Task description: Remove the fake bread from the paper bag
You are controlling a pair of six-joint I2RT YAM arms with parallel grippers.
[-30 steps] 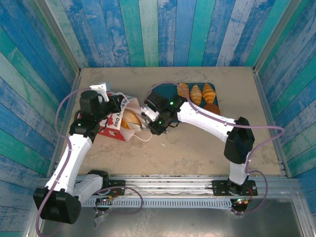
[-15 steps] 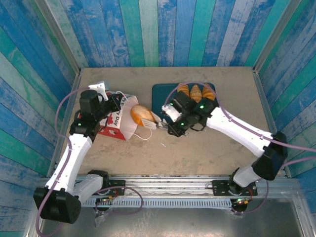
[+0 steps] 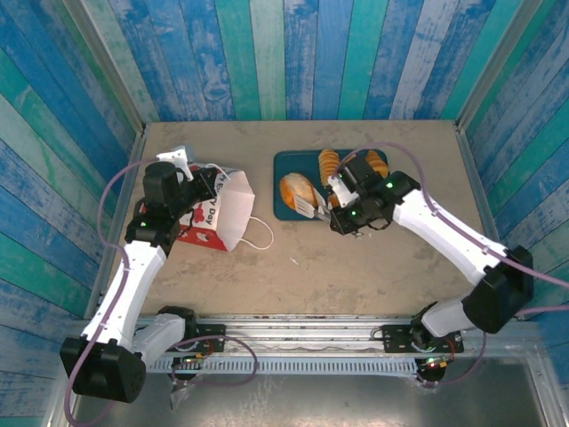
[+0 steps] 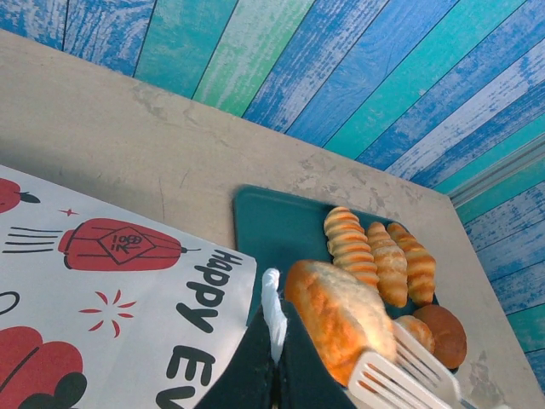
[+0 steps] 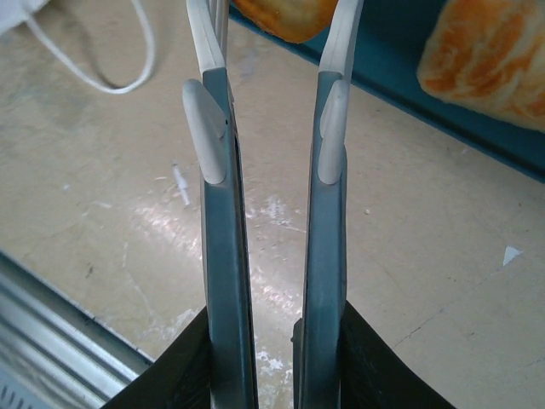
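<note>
The paper bag (image 3: 222, 213) lies on its side at the left, its mouth facing right, white with red prints (image 4: 102, 298). My left gripper (image 3: 203, 185) is shut on one of the bag's white cord handles. My right gripper (image 3: 348, 210) is shut on the blue-grey handles of tongs (image 5: 223, 213). The tongs' white tips (image 3: 308, 207) clamp a golden loaf of fake bread (image 3: 295, 189) over the left part of the teal tray (image 3: 286, 162). The loaf (image 4: 341, 315) shows between the white tips (image 4: 400, 375). Ridged croissants (image 4: 349, 243) and a brown bun (image 4: 443, 332) lie on the tray.
The bag's other white cord handle (image 3: 260, 238) loops onto the beige table. Blue and green plank walls close the table in at the back and sides. A metal rail (image 3: 302, 325) runs along the near edge.
My right arm has drawn the tongs and the loaf out of the bag's mouth and carried them right, over the teal tray. The left arm and the bag have stayed put.
</note>
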